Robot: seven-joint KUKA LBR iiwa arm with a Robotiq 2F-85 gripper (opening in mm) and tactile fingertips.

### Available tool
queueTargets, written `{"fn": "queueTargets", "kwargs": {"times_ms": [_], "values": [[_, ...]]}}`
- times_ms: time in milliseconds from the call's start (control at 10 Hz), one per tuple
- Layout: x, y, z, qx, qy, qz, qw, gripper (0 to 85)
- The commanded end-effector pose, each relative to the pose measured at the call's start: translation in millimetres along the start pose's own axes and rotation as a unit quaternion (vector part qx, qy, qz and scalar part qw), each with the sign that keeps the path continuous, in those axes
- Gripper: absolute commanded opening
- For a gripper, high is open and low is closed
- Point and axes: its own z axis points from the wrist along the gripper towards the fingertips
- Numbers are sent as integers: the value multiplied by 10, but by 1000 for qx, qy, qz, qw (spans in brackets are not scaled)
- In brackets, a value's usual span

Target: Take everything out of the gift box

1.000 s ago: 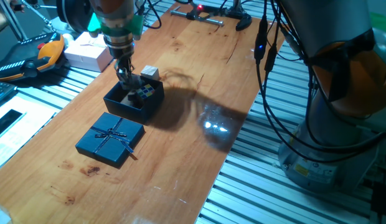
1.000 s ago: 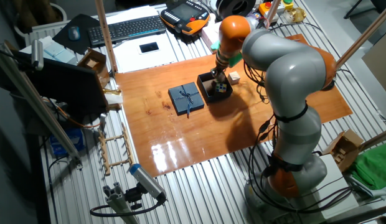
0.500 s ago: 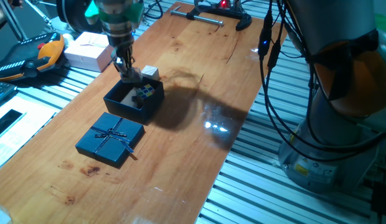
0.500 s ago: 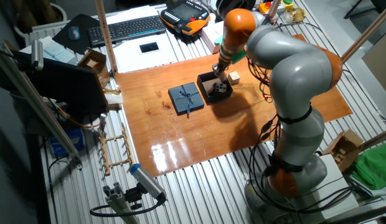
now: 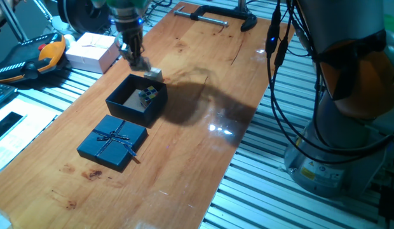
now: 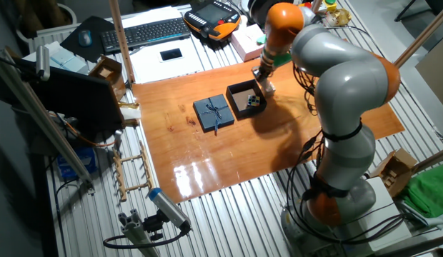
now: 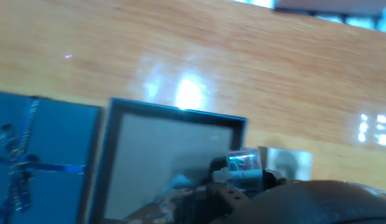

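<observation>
The multicoloured plastic puzzle cube sits in the far corner of the open dark navy gift box on your desk. It looks light, rigid and slick; pinch two flat opposite faces. I cannot tell the state of the claw above the small cream block.

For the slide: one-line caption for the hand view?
Hand view: open gift box below the camera, its bowed lid alongside on the wooden table.
</observation>
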Motion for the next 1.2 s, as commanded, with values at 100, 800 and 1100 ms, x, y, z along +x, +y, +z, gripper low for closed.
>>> {"fn": "queueTargets", "kwargs": {"times_ms": [100, 800, 1100], "values": [[64, -239, 31, 5, -1, 18, 1000, 10], [307, -700, 341, 35, -3, 28, 999, 10], [348, -800, 477, 39, -8, 19, 999, 10]]}}
